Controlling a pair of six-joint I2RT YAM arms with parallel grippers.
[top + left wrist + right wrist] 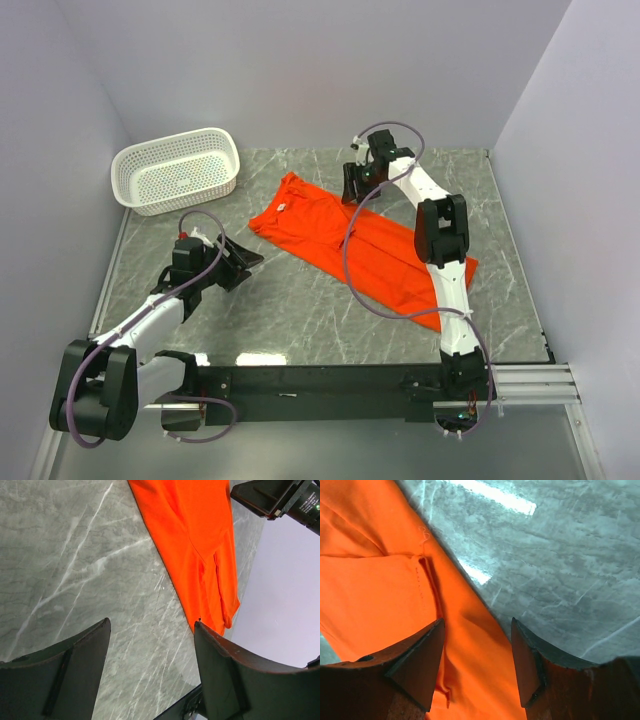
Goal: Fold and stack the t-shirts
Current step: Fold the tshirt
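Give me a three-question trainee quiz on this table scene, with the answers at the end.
1. True or false: the orange-red t-shirt lies inside the white basket.
2. Which claw is over the t-shirt's edge? A) left claw B) right claw C) neither
3. Fill in: the left claw's jaws stand ____, with nothing between them.
Key: 1. False; it lies on the table, apart from the basket. 2. B. 3. open.
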